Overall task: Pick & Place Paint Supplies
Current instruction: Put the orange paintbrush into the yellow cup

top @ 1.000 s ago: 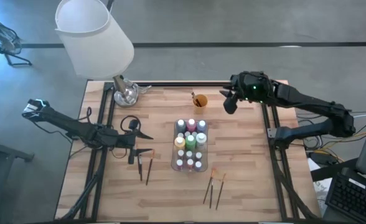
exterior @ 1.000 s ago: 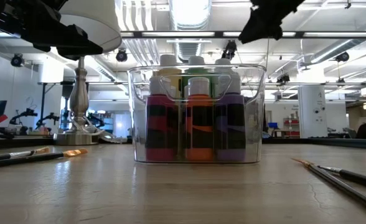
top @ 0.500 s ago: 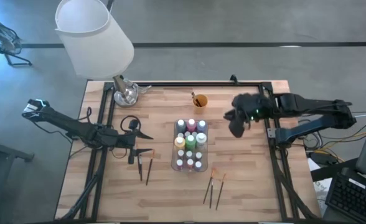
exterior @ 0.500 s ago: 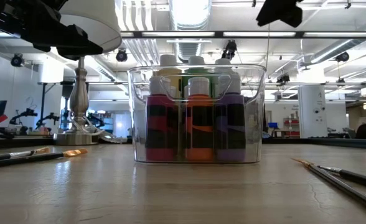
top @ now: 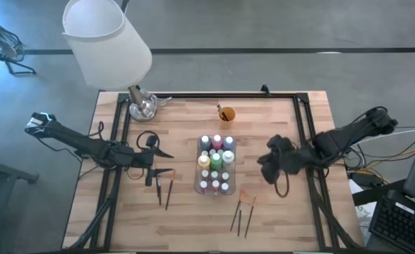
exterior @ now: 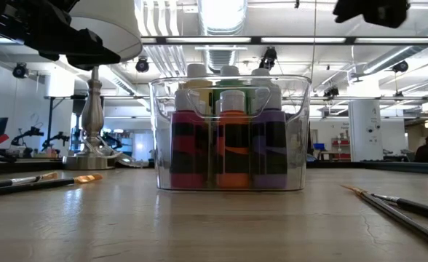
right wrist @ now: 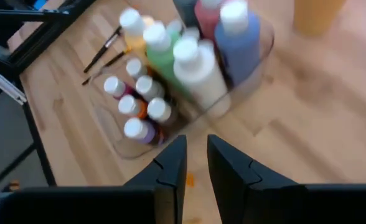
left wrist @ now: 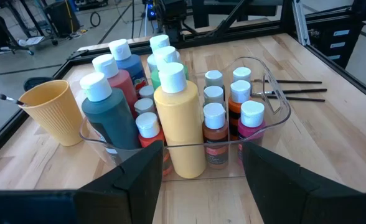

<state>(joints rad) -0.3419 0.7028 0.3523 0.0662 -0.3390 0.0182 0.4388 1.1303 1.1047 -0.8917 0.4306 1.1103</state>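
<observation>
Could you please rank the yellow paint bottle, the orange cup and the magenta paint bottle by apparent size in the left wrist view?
1. Yellow paint bottle, nearest the camera.
2. Orange cup, clearly smaller.
3. Magenta paint bottle, smallest.

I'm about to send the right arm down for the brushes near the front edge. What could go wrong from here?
1. The right gripper hangs close beside the clear tray of paint bottles; a sweep sideways could knock it.
2. The three brushes lie flat and close together, so thin handles may slip or two may come up at once.
3. Its fingers look nearly shut; it probably must open before descending.
</observation>
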